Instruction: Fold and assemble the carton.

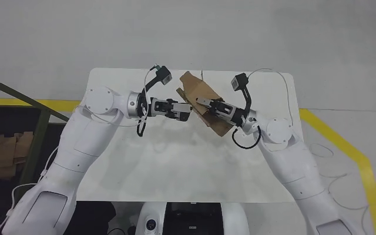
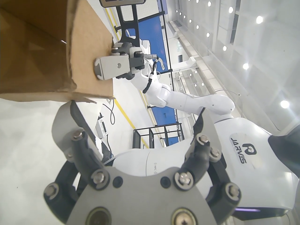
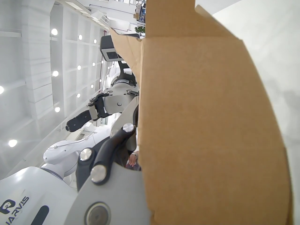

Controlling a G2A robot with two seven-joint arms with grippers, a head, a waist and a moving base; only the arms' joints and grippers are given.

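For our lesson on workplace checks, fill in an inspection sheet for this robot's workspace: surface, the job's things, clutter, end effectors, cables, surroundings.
Surface: white table under both arms.
Job's things: one brown carton, partly unfolded, between the two arms.
Clutter: nothing seen.
End effectors: right end effector shut on a carton panel; left end effector open, close by the carton's edge; whether it touches cannot be told.
Cables: black cable loop at the left wrist, another at the right wrist; thin grey cables on the floor.
Surroundings: yellow floor tape; brown cardboard pieces off to the left of the table.
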